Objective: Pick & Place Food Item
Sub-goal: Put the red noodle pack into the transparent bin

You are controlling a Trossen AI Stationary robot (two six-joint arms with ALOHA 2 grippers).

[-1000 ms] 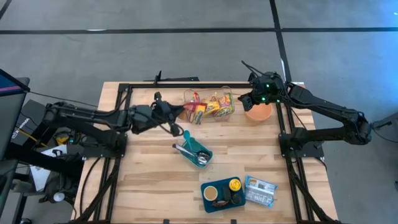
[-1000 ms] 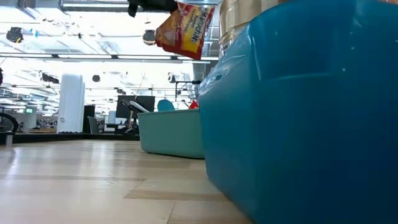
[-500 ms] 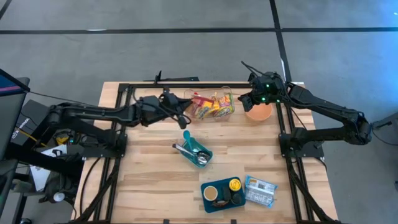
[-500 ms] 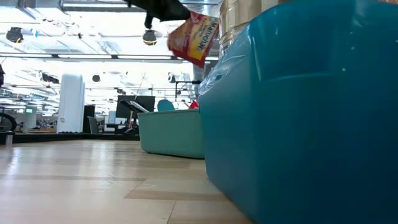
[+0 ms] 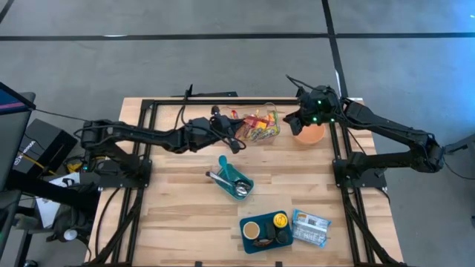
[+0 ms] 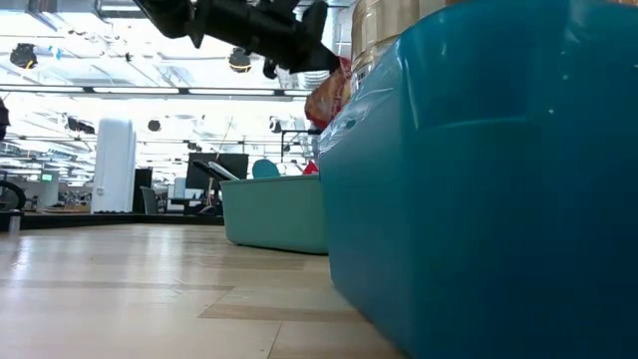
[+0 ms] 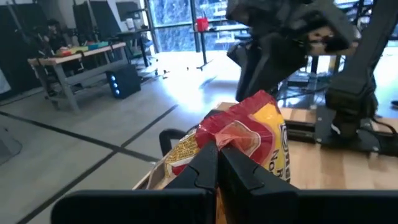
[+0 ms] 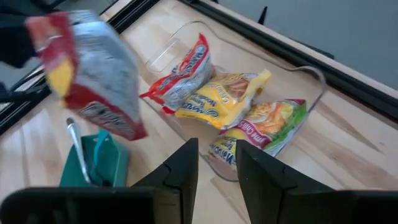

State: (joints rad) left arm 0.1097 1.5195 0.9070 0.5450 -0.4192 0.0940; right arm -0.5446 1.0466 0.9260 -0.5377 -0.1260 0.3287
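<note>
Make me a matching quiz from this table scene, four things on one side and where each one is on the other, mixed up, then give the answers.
Things:
1. red noodle packet
2. orange bowl
3. yellow noodle packet
4. spoon

Places:
A. in the small teal tray mid-table
B. lying in the clear container
C. pinched in the left gripper, above the table
D. under the right gripper, at the far right of the table

Pairs: 1-C, 2-D, 3-B, 4-A
</note>
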